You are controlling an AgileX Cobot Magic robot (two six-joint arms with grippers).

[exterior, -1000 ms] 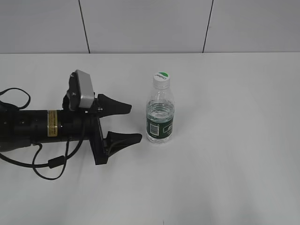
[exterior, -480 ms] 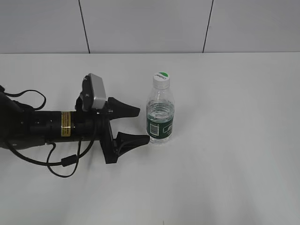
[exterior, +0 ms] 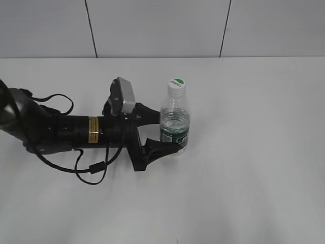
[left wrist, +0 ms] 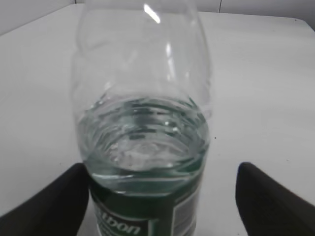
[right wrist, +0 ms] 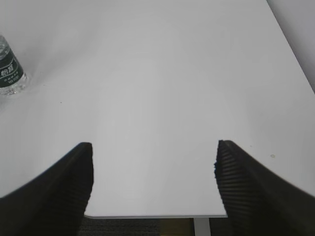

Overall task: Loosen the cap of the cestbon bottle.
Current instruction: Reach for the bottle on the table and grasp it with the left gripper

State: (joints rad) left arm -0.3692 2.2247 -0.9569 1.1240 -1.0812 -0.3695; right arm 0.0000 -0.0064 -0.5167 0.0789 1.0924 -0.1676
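Observation:
The cestbon bottle (exterior: 175,113) stands upright on the white table, clear with water and a dark green label. Its white cap (exterior: 176,86) with a green mark is on the neck. My left gripper (exterior: 168,132) lies level with the table, open, one finger on each side of the bottle at label height. In the left wrist view the bottle (left wrist: 142,137) fills the frame between the two black fingers (left wrist: 51,204); the left finger is next to it and the right one stands apart. The cap is out of that view. My right gripper (right wrist: 155,182) is open and empty, far from the bottle (right wrist: 9,71).
The left arm's black cable (exterior: 91,170) loops on the table below the arm. The table's near edge (right wrist: 147,215) runs just under the right gripper. A grey panelled wall (exterior: 162,28) closes the back.
My left gripper has moved right along the table, from beside the bottle to around it, still open. The bottle has moved slightly right and turned a little.

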